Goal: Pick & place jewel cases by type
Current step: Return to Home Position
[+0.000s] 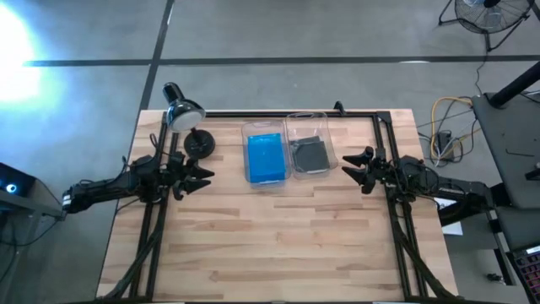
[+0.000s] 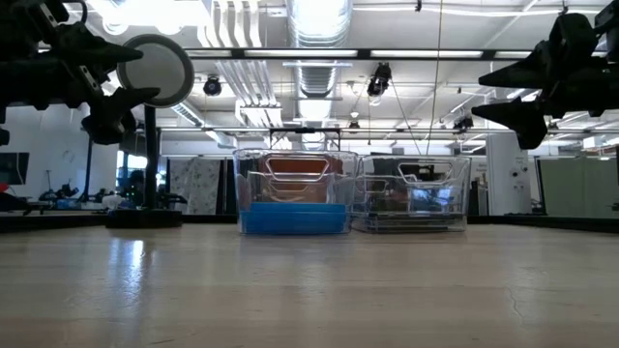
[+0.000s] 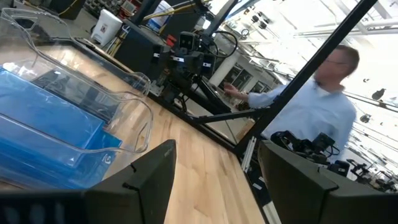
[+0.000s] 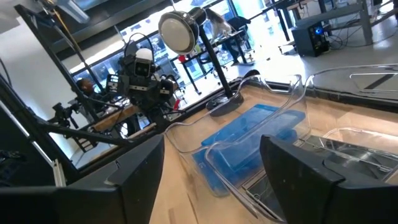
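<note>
The blue jewel cases (image 1: 266, 159) lie stacked inside the left clear bin (image 1: 264, 129), also seen low down as blue cases (image 2: 293, 217) and close up as blue cases (image 3: 43, 134) and blue cases (image 4: 245, 143). The dark grey jewel cases (image 1: 310, 155) lie in the right clear bin (image 1: 308, 122). My left gripper (image 1: 205, 176) hovers open above the table, left of the bins. My right gripper (image 1: 348, 165) hovers open to the right of them. Both hold nothing.
A desk lamp (image 1: 183, 112) with a round base (image 1: 200, 143) stands at the far left of the table. A black frame (image 1: 384, 127) runs along the table's far and side edges. A person in a light shirt (image 3: 311, 102) stands beyond the table's right side.
</note>
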Controlling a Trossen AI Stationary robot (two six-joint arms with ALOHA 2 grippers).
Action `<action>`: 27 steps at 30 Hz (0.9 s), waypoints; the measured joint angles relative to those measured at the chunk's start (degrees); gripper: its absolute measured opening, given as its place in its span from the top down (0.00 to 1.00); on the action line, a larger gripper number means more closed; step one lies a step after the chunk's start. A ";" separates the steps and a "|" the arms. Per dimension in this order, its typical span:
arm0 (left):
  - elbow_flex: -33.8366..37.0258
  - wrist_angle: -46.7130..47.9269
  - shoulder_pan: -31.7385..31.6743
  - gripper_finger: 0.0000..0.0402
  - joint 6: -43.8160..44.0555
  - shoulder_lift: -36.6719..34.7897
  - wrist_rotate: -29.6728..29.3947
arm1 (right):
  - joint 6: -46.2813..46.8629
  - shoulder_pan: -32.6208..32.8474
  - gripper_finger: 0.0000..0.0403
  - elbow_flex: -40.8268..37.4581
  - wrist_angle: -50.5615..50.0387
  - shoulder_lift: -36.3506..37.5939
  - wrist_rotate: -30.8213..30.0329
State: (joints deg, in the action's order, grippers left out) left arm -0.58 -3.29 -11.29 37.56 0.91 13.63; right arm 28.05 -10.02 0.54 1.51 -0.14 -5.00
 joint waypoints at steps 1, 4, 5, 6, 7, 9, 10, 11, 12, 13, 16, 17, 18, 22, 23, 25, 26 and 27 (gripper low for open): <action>0.00 0.00 0.00 0.47 0.00 0.00 0.00 | 0.00 0.00 0.36 0.00 0.00 0.00 -0.01; 0.00 0.00 0.00 0.47 0.00 0.00 0.00 | 0.00 0.00 0.37 0.00 -0.01 0.00 0.01; 0.00 0.00 0.00 0.47 0.00 0.00 0.00 | 0.00 0.00 0.37 0.00 0.01 0.00 0.01; 0.00 0.00 0.00 0.47 0.00 0.00 0.00 | 0.00 0.00 0.37 0.00 0.00 0.00 0.01; 0.00 -0.01 0.00 0.47 0.00 0.00 0.00 | 0.00 0.00 0.37 0.00 -0.01 0.00 0.01; 0.00 0.00 0.00 0.47 -0.02 0.00 0.00 | 0.00 0.00 0.37 0.00 0.00 0.00 0.01; 0.00 0.00 0.00 0.47 0.00 0.00 0.00 | 0.00 0.00 0.37 0.00 0.01 0.00 0.00; 0.00 0.00 0.00 0.47 0.00 0.00 0.00 | 0.00 0.00 0.36 0.00 0.00 0.00 0.00; 0.00 0.00 0.00 0.47 0.00 0.00 0.00 | 0.00 0.00 0.36 0.00 -0.01 0.00 0.01; 0.00 0.00 0.00 0.47 0.00 0.00 0.00 | 0.00 0.00 0.36 0.00 -0.01 0.00 0.00; 0.00 0.00 0.00 0.47 0.00 0.00 0.00 | 0.00 0.00 0.35 0.00 0.00 0.00 0.00; -0.02 0.00 -0.01 0.47 0.00 0.00 0.00 | 0.00 0.00 0.35 0.00 0.01 0.00 0.01; -0.02 -0.01 0.00 0.47 -0.01 0.00 0.00 | 0.00 0.00 0.35 0.00 -0.01 0.00 -0.01; -0.02 -0.01 -0.01 0.47 0.00 0.00 0.00 | 0.00 0.00 0.35 0.00 -0.01 0.00 0.01; -0.02 0.00 -0.02 0.47 0.00 0.00 0.00 | 0.00 0.00 0.36 0.00 0.01 0.00 0.01; -0.02 -0.01 0.00 0.47 0.00 -0.01 0.00 | 0.00 0.00 0.36 0.02 0.01 0.00 0.01; -0.02 -0.01 -0.02 0.47 -0.02 -0.02 0.00 | 0.00 0.00 0.37 0.00 -0.01 0.00 -0.01; -0.02 -0.02 -0.02 0.47 0.00 0.00 0.00 | 0.00 0.00 0.37 0.01 0.00 0.00 0.00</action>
State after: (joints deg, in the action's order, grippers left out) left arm -0.60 -3.31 -11.31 37.56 0.91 13.63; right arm 28.05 -10.02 0.55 1.51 -0.14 -5.00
